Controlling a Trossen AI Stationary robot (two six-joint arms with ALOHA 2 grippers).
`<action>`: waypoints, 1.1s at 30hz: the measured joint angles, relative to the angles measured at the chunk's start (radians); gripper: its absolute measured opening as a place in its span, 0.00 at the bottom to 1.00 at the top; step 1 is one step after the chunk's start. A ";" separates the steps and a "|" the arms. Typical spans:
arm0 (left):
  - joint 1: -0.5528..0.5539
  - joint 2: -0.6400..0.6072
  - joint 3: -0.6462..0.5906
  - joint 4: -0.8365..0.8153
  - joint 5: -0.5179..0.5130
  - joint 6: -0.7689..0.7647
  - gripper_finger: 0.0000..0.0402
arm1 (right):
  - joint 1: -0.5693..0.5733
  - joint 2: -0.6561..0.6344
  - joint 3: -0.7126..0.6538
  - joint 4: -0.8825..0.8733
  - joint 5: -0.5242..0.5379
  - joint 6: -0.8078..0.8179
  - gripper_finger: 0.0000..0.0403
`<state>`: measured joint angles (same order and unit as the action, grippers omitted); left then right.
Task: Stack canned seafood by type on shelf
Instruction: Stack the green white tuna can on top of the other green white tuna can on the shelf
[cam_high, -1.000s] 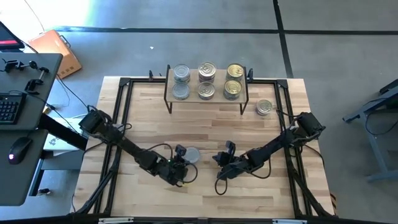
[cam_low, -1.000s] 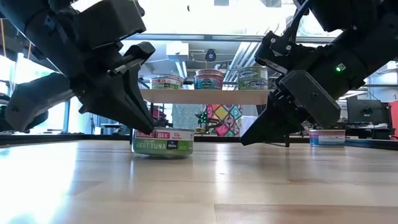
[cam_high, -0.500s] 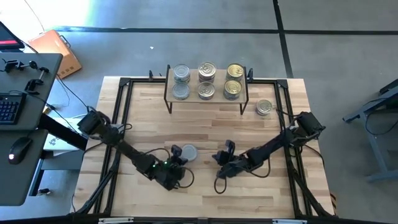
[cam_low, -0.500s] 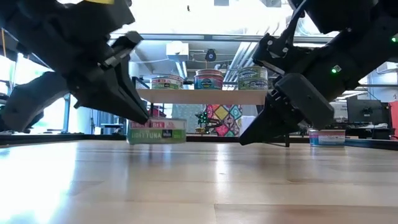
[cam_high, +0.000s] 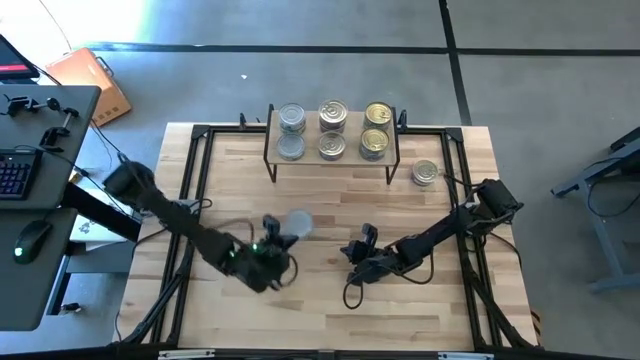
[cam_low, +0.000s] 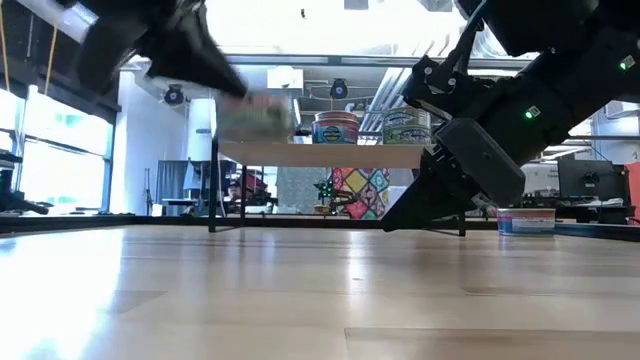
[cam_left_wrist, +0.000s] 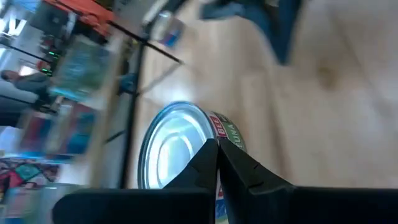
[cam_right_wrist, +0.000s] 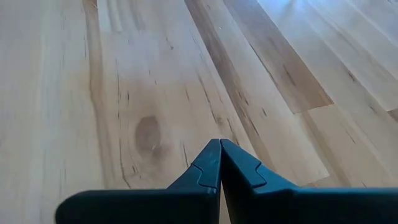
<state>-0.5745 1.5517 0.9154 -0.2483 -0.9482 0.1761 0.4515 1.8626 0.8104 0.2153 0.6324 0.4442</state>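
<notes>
My left gripper (cam_high: 283, 232) is shut on a tin of canned seafood (cam_high: 298, 222) with a plain silver top and a green label (cam_left_wrist: 229, 132), raised well above the table's middle; the low view shows this tin (cam_low: 255, 115) blurred at shelf height. The shelf (cam_high: 345, 160), a light board on black wire legs, stands at the far edge and bears six tins in three columns: plain silver (cam_high: 291, 118), pull-ring (cam_high: 333, 114) and gold (cam_high: 377, 114). My right gripper (cam_high: 352, 252) is shut and holds nothing, its tips (cam_low: 388, 226) just above the wood. My left gripper has the tin by the rim (cam_left_wrist: 208, 134) of its silver top, pinched at the closed fingertips: one finger (cam_left_wrist: 200, 163) lies over the top and the other (cam_left_wrist: 239, 168) over the labelled side wall. The tin is lifted clear of the table, its top facing back along the fingers.
One more tin (cam_high: 425, 173) stands on the table just right of the shelf. A black frame (cam_high: 200, 160) runs around the tabletop's edges. Bare wood (cam_high: 330, 200) lies between the grippers and the shelf.
My left gripper has risen and tipped upward, going slightly toward the far edge. The green-labelled tin, which stood on the table a second ago, has come up with it and now hangs clear at shelf height.
</notes>
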 joint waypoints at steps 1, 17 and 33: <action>0.018 -0.034 0.000 0.001 0.000 0.035 0.00 | 0.000 0.000 0.000 0.000 0.000 0.000 0.00; 0.539 -0.324 0.002 0.009 0.332 0.532 0.00 | 0.000 0.000 0.000 0.008 -0.001 0.001 0.00; 0.238 -0.313 -0.145 -0.017 0.343 0.097 0.00 | 0.000 0.001 0.000 0.019 0.006 0.000 0.00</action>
<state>-0.3368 1.2391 0.7707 -0.2656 -0.6047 0.2730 0.4515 1.8634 0.8104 0.2347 0.6382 0.4447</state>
